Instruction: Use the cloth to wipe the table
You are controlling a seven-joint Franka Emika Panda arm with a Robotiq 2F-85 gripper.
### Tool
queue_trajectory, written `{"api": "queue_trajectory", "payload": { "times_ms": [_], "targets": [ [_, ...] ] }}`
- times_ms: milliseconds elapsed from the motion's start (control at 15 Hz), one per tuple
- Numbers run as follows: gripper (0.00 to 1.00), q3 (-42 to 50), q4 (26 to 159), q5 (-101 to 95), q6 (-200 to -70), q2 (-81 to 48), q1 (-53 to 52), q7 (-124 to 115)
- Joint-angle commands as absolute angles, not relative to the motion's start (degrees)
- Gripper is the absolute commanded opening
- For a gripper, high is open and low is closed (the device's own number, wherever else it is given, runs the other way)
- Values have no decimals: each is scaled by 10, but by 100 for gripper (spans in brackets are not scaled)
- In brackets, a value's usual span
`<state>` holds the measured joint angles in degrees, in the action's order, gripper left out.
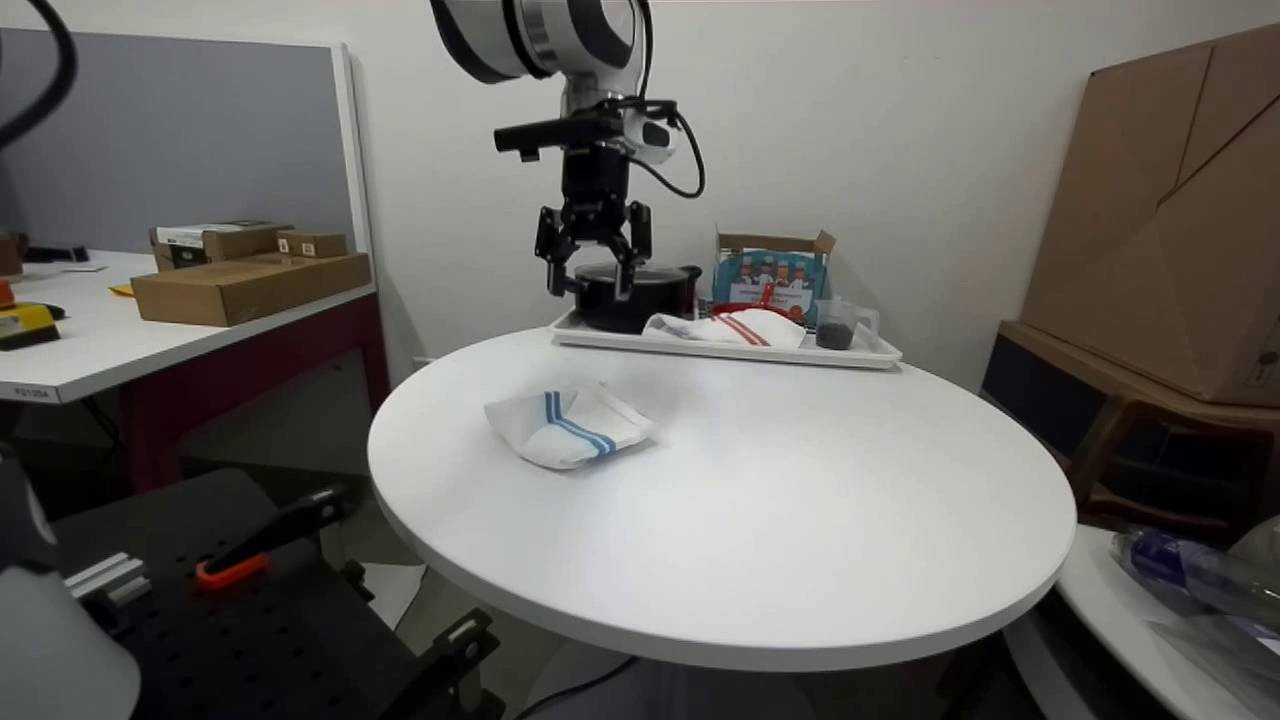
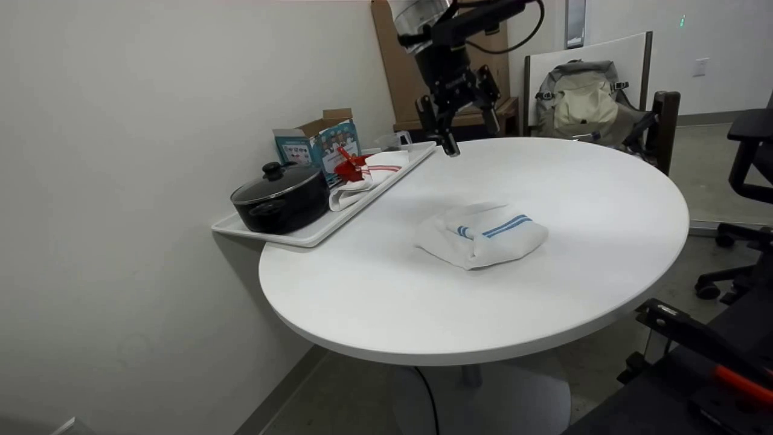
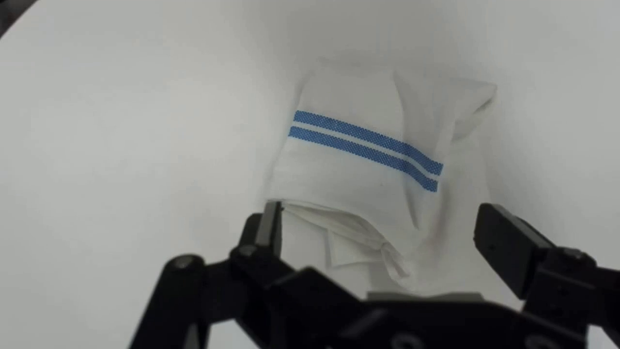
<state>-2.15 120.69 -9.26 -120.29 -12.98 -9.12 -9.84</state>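
Your gripper (image 3: 380, 213) is up in the air above the round white table (image 1: 800, 500), fingers (image 3: 508, 247) spread wide, holding nothing. Past the fingertips in your wrist view: the cloth (image 3: 353, 160), white, double blue stripe across the top fold, loose layers showing under that fold's edge. It lies loosely folded on the table, and both exterior views show it well apart from your fingers. Beyond it, toward the wall (image 1: 900, 130), you've got a white tray (image 1: 660, 344), one end poking past the table edge. Starting from that end: black pot (image 2: 284, 208), lid (image 2: 259, 190) on; then a white towel (image 1: 735, 328) with red stripes, bunched; then a clear cup (image 1: 836, 325) with a handle, something dark in the bottom. Red item (image 2: 349, 169) beside the towel, can't make out what it is. Blue box (image 2: 340, 142) behind that, top flaps up. Farther out, in an exterior view, you have a side desk (image 1: 110, 345) carrying brown cardboard boxes (image 1: 250, 290), and on the opposite side of the table a big carton (image 1: 1160, 220). In an exterior view there's also a black office chair (image 2: 749, 130), cut off by the frame edge, and, farthest back, a grey and tan backpack (image 2: 583, 106) against a pale panel (image 2: 631, 66).
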Motion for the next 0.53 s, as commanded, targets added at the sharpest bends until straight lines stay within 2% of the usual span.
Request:
{"api": "queue_trajectory", "payload": {
  "times_ms": [0, 467],
  "targets": [
    [100, -18, 1237, -94, -1205, -64, -75, -132],
    [100, -2, 1248, -99, -1206, -13, -30, -132]
  ]
}}
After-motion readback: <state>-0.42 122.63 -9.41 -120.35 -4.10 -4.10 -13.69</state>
